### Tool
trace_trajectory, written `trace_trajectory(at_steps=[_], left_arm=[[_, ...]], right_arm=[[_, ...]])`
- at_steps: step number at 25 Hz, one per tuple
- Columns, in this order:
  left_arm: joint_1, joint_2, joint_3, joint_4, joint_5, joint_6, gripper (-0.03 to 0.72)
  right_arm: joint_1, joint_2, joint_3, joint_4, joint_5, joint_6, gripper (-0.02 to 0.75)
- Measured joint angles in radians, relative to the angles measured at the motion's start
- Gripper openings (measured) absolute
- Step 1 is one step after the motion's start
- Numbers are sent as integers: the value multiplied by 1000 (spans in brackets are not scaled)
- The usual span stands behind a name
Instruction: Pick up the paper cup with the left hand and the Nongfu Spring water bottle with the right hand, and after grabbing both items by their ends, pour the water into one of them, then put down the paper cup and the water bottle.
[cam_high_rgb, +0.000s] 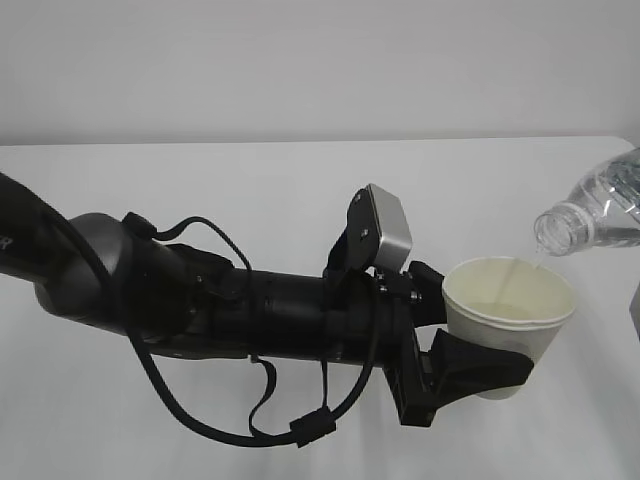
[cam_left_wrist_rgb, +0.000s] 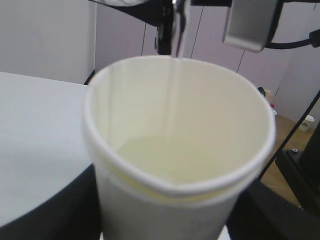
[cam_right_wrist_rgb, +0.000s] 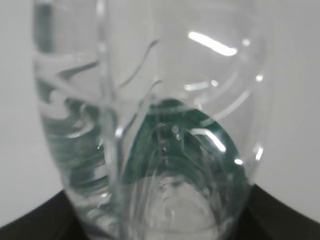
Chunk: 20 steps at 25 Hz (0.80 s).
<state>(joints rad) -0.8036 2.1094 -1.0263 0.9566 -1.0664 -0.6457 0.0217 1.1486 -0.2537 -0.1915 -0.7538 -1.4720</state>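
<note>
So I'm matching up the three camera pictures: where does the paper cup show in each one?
Exterior view: paper cup at lower right, held by the left gripper.
Left wrist view: it fills the centre, seen from just above its rim.
Right wrist view: not in it; the bottle fills the picture.
Shared landmark: the bottle, whose mouth is above the cup at the exterior view's right edge.

Left hand (cam_high_rgb: 470, 365): arm stretched level, silver-grey box atop the wrist, black fingers (cam_high_rgb: 480, 362) clamped round the paper cup (cam_high_rgb: 510, 320). Right hand: only dark finger edges show, gripping the bottle (cam_right_wrist_rgb: 145, 125).
</note>
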Motion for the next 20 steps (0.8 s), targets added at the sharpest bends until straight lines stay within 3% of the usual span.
trace_trajectory(at_steps=[20], left_arm=[[0,0,0,2,0,0,482]], right_arm=[[0,0,-1,-14,-6,0,446]])
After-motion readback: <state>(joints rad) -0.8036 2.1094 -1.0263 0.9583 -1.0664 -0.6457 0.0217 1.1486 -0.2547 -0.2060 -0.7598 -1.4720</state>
